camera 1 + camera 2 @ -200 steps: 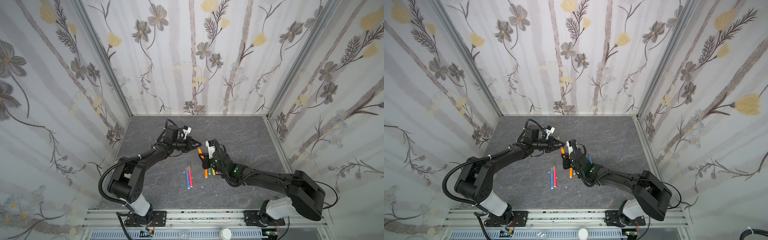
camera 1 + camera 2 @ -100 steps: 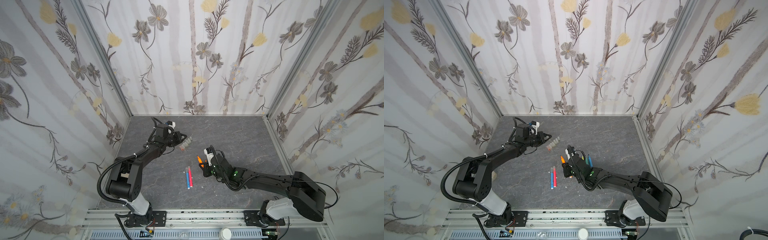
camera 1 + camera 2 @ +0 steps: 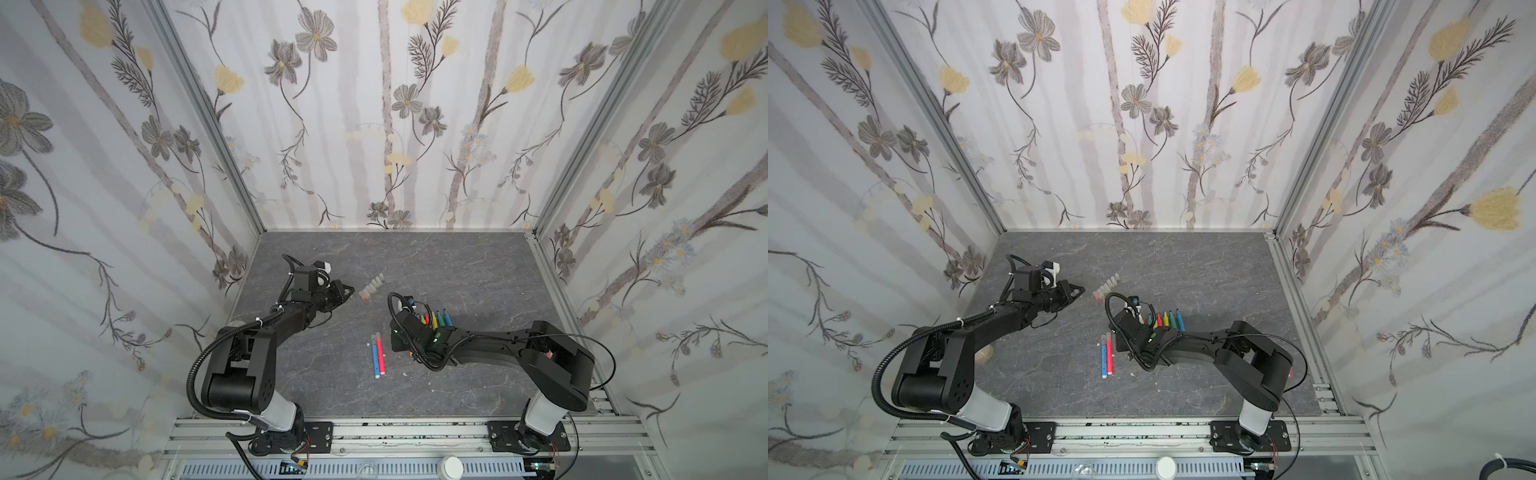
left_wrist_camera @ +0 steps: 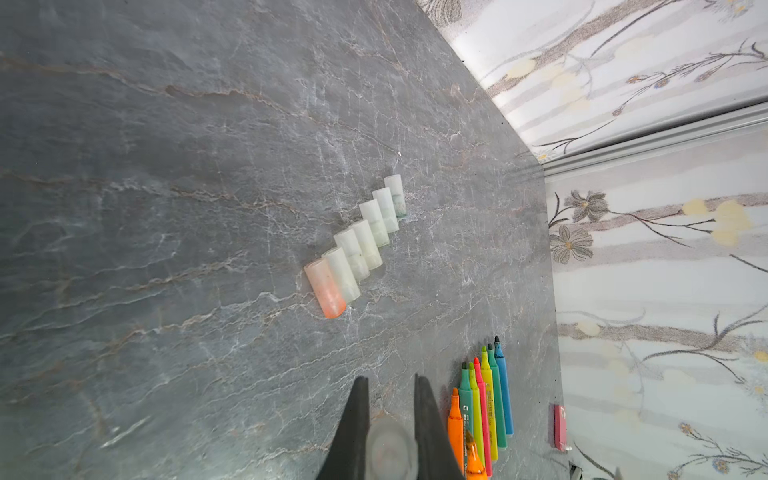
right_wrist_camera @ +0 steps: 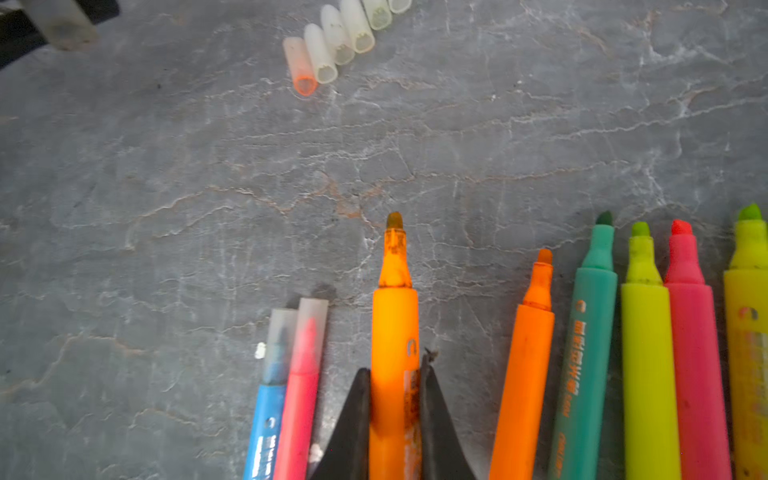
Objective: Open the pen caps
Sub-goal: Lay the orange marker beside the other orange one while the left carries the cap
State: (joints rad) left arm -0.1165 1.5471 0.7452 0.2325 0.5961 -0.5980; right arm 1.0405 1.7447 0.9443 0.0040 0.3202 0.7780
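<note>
My left gripper (image 3: 350, 290) (image 4: 390, 378) is shut on a translucent pen cap (image 4: 390, 448), just left of a row of several loose pen caps (image 3: 372, 287) (image 3: 1108, 286) (image 4: 359, 243); the nearest one is orange-tinted (image 4: 326, 291). My right gripper (image 5: 395, 365) is shut on the barrel of an uncapped orange pen (image 5: 395, 332), low over the table. Beside it lie several uncapped pens (image 3: 436, 321) (image 5: 648, 332) in a row. A blue pen (image 3: 376, 358) (image 5: 266, 415) and a pink pen (image 3: 381, 353) (image 5: 297, 407) lie on its other side with caps on.
The grey stone table (image 3: 415, 257) is boxed in by floral walls on three sides, with a metal rail (image 3: 374, 432) at the front. Small white specks (image 3: 404, 375) lie near the capped pens. A pale round disc (image 3: 984, 353) sits under the left arm.
The grippers met at the orange pen a second ago. My left gripper pulled away leftward with the cap, then came back beside the cap row. My right gripper sank toward the table with the pen.
</note>
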